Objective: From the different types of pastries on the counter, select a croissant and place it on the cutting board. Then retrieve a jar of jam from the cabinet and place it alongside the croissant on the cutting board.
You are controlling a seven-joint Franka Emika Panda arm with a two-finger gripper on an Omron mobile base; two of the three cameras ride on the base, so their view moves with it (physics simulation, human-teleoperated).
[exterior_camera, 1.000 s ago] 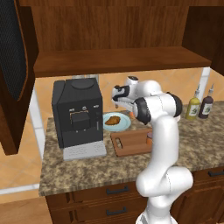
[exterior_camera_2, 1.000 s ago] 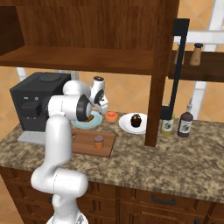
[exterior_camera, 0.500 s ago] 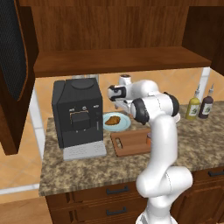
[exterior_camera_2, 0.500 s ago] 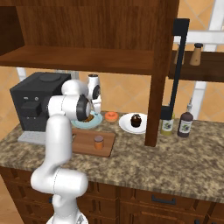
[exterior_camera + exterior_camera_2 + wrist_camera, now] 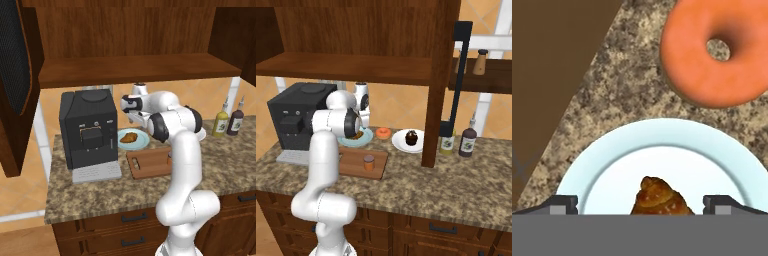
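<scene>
Your gripper (image 5: 640, 204) hangs wide open above the croissant (image 5: 660, 199), which lies on a pale blue plate (image 5: 602, 172) just left of the donut (image 5: 716, 52) and beyond the cutting board (image 5: 150, 162). Come down off-centre and a fingertip could nudge the pastry or tip the plate. In the left base view its long axis seems to run left to right; I can't tell which end leads.

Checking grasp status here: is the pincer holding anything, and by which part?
Nothing is held. The pincer is open above the croissant on its plate.

Speckled granite counter (image 5: 617, 85), glossy plate (image 5: 612, 170), wooden cutting board (image 5: 150, 162)
</scene>
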